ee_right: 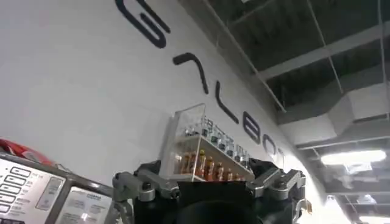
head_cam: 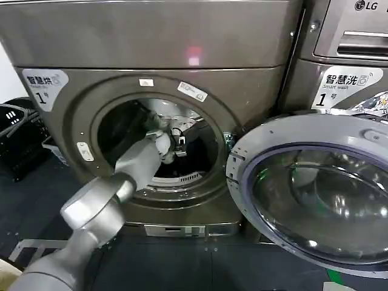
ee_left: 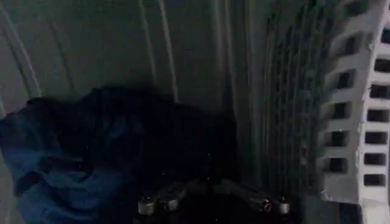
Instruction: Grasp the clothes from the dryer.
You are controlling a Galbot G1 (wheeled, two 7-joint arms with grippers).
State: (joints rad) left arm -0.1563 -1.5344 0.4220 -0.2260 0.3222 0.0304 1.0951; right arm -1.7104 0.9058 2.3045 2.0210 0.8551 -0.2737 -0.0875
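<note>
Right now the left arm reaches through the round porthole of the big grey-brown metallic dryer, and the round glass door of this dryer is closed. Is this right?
Not quite. The head view shows the round glass door swung wide open to the robot's right. The rest holds: the left gripper is inside the porthole of the grey-brown dryer, and the left wrist view shows dark navy-blue clothes just ahead of it.

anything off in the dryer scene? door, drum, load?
Nothing stands out. The dryer has its door swung open, the left gripper is inside the drum, open, near the clothes, which lie bundled. No spill or damage visible.
</note>
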